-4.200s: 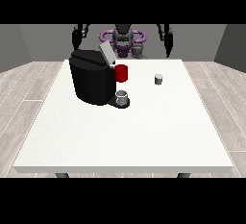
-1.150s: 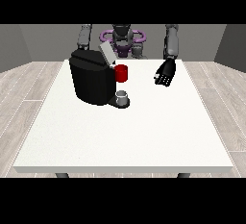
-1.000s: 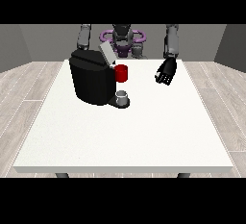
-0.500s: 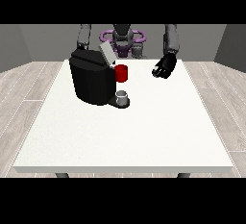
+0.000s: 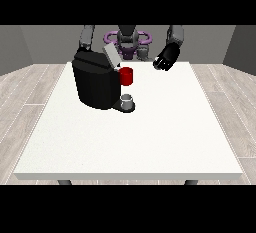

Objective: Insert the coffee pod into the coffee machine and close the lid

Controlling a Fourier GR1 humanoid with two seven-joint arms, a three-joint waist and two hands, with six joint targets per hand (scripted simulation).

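The black coffee machine (image 5: pixel 95 82) stands on the white table (image 5: pixel 150 137) at the back left. Its grey lid (image 5: pixel 112 56) is tilted up and open, with a red part (image 5: pixel 126 76) at its front. A small grey cup (image 5: pixel 128 101) sits on the machine's base. The hand at the view's right (image 5: pixel 166 57) hangs above the table's far edge, right of the machine, with its fingers curled. The coffee pod is not visible on the table and is hidden inside that hand. The other arm (image 5: pixel 87 35) runs down behind the machine, which hides its hand.
The robot's torso with a purple ring (image 5: pixel 128 39) is behind the table's far edge. The table's white top stretches from the machine towards the camera and to the right.
The hand at the view's right came down onto the small grey pod right of the machine, closed round it, then lifted and moved up and back. The pod's spot is now bare.
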